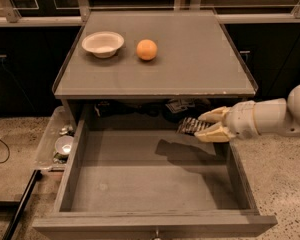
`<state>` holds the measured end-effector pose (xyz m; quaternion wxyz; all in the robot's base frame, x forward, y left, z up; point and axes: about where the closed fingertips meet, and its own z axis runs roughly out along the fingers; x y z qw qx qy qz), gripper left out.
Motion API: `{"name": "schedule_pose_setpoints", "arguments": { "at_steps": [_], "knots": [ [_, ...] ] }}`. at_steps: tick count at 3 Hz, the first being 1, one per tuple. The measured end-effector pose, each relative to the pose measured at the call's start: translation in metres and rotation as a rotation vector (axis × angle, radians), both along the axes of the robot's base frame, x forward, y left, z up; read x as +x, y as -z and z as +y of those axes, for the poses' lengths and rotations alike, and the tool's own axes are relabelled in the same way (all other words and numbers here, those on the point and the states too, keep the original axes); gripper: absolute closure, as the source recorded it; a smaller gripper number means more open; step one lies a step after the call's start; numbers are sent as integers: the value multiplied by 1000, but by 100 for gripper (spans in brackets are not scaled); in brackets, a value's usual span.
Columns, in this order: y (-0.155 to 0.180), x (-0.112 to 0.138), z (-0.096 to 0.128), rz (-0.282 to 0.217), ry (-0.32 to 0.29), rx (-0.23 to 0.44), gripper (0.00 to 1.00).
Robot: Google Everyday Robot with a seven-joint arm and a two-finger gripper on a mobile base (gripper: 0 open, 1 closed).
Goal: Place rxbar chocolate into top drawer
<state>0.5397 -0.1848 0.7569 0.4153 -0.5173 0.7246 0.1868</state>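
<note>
Right now, you have the gripper (204, 125) reaching in from the right side, just under the front edge of the counter top (190, 64), with its two jaws pinching one end of the rxbar chocolate (190, 126). The bar hangs in the air above the rear right part of the open top drawer (155, 219), close to its back wall and not touching the bottom. I judge the main danger to be this position: if you let go here, the bar may land on the back wall or slide into the dark gap behind the drawer, under the counter. Because only one end is pinched, the free end could also tilt or slip out when the arm moves quickly. Watch the room above too, since a small lift could knock the fingers against the counter edge, and a move down could bring the wrist against the drawer's right wall. The orange (147, 49) and the white bowl (103, 43) on the counter stand well apart from all this.
</note>
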Motion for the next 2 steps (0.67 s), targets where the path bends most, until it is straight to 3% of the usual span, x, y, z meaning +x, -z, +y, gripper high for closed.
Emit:
{"name": "schedule_pose_setpoints", "arguments": {
  "at_steps": [2],
  "knots": [
    [56,5,25,25,12,-54,100]
  ]
}}
